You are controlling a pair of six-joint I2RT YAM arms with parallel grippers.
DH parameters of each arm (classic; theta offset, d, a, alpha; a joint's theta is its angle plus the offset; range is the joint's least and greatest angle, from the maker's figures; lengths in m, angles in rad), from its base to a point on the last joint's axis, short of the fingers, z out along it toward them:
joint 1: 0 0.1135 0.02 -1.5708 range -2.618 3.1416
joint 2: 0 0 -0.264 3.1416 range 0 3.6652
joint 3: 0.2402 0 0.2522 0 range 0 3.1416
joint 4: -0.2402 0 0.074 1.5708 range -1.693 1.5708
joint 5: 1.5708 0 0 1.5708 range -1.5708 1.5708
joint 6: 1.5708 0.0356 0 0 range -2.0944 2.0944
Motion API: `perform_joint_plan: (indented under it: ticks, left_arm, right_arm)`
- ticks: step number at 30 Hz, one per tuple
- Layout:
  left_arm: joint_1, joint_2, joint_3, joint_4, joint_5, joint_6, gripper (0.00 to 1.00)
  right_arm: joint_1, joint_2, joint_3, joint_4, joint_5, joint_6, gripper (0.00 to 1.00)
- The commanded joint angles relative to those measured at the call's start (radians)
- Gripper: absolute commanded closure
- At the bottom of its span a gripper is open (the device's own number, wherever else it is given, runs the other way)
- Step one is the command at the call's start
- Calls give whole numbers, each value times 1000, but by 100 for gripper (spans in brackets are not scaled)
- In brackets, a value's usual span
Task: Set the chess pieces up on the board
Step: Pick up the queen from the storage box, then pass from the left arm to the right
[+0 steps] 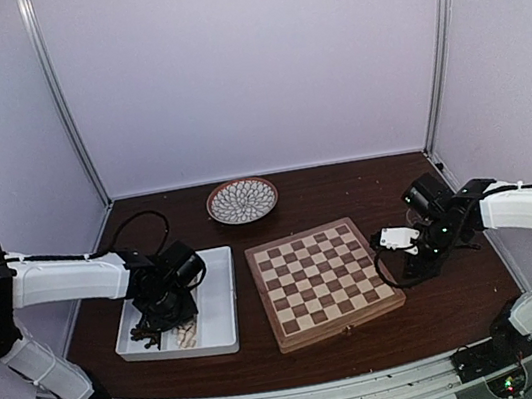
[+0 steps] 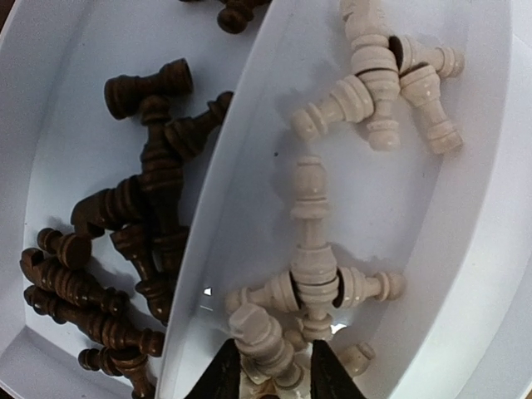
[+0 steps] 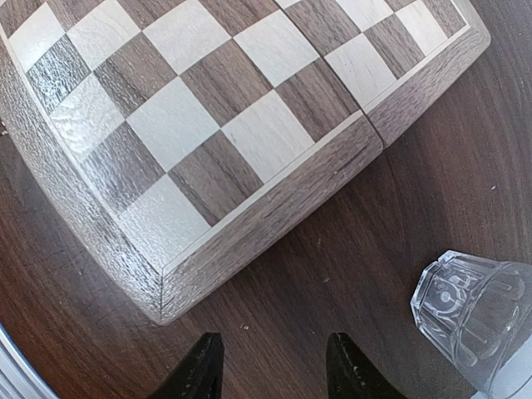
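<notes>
**Top external view.** Board (image 1: pixel 325 281): mid-table, no figure on it (setup not begun, by the look of it). Chess pieces (image 1: pixel 184 334): all in the white tray (image 1: pixel 223 297) left of the board. The left gripper (image 1: pixel 159 323) is lowered into the tray. The right gripper (image 1: pixel 394 238) is at the board's right edge. Patterned plate (image 1: pixel 242 200): behind the board.

**Left wrist view.** Dark set (image 2: pixel 125 241) in one compartment, cream set (image 2: pixel 374 75) in the other, all lying tangled on their sides. The jaws are narrowed, one on each side of a fallen cream piece (image 2: pixel 262 337). They do not pinch it yet.

Handling, judged: light, rigid turned wood that rolls readily. The stem's waist is the likely hold (neighbours touch and may drag along).

**Right wrist view.** The jaws stand wide apart with nothing between them, above bare table just off the board's corner. A clear faceted object (image 3: pixel 474 320) (purpose unclear) lies beside.
</notes>
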Motion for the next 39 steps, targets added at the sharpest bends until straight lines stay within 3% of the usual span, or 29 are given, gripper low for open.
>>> perform_joint_plan:
  ticks: [1,7,14,25,28,31,35,39]
  left_arm:
    - [-5,30,-2,31,-25,1,70]
    - [-3,84,12,41,6,14,71]
    - [-3,57,34,13,-7,53,81]
    - [-4,-104,147,-67,-44,430,92]
    - [-5,-153,133,18,55,596,94]
    - [-7,-218,102,162,276,738,93]
    - [-18,-267,104,291,489,797,93]
    - [-80,-237,174,317,577,864,93]
  right_arm:
    - [-4,14,2,-16,-14,-4,54]
    - [-4,14,4,-19,-16,-4,55]
    - [-4,14,5,-22,-23,-1,55]
    - [-4,-11,35,-32,-32,8,55]
    - [-4,-26,90,-63,-58,10,55]
    - [-4,-28,195,-115,-146,26,56]
    - [-4,26,378,-186,-378,82,56]
    - [0,112,537,-195,-561,200,56]
